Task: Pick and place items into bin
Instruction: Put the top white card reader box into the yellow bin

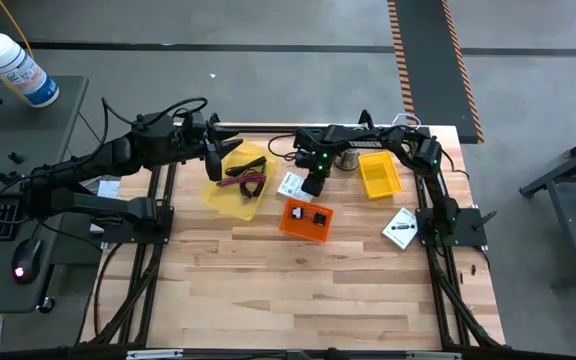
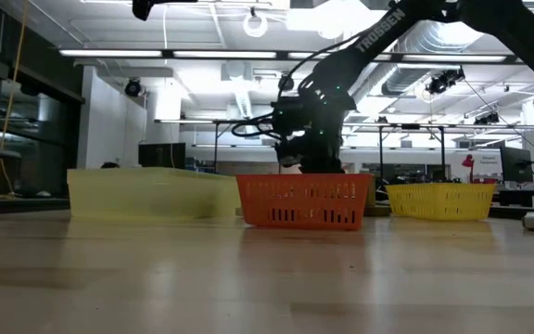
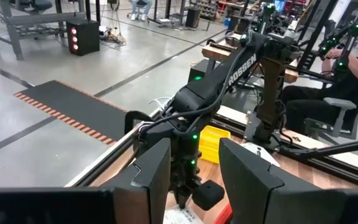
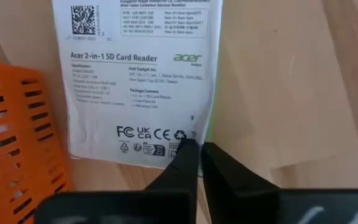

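A white card (image 4: 138,81), a printed SD card reader package, lies flat on the wooden table (image 1: 318,290), also seen as the white card (image 1: 289,185) between the flat yellow bin (image 1: 236,185) and the orange basket (image 1: 306,220). My right gripper (image 4: 199,149) reaches down to its edge and is shut there; from above it is my right gripper (image 1: 313,183). My left gripper (image 1: 214,160) hovers open over the flat yellow bin, which holds black cables and a maroon cable bundle (image 1: 246,186). A second white card (image 1: 400,229) lies at the right. My right gripper has the white card by its edge near a corner (image 4: 190,134), one finger (image 4: 182,162) over the printed face and the other just off the card on the wood. The fingers come steeply from above. The card lies flat on the table.
A yellow basket (image 1: 379,175) and a silver bell-shaped object (image 1: 346,158) stand at the far right of the table. The orange basket (image 2: 304,202) sits close beside the card. The near half of the table is bare wood. A person sits beyond the table in the left wrist view.
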You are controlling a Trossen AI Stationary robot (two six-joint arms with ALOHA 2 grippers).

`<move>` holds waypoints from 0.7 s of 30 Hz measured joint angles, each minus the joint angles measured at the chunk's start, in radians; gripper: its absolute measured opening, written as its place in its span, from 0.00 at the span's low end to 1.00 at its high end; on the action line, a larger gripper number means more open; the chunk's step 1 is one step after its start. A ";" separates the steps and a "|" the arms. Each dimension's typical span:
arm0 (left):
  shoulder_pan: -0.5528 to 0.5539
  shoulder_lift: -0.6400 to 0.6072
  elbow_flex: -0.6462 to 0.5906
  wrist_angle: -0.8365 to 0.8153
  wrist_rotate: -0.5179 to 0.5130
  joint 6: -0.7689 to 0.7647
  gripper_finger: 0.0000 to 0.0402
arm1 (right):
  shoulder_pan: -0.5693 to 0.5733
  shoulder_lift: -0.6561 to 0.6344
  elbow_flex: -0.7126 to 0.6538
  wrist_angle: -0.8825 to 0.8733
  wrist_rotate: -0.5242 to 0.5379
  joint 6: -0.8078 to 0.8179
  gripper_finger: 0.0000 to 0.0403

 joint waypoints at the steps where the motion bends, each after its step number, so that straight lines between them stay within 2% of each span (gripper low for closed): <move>1: 0.000 0.000 0.000 0.000 0.000 0.000 0.31 | -0.003 0.001 0.012 -0.009 0.007 -0.001 0.01; 5: 0.000 0.000 0.000 0.000 0.000 -0.002 0.31 | -0.018 0.007 0.085 -0.057 0.020 -0.024 0.00; 11: 0.000 0.000 0.000 -0.001 0.000 -0.002 0.31 | -0.035 0.013 0.205 -0.152 0.103 -0.064 0.00; 21: 0.000 0.000 0.000 -0.002 0.000 -0.001 0.31 | -0.039 0.012 0.382 -0.322 0.132 -0.084 0.00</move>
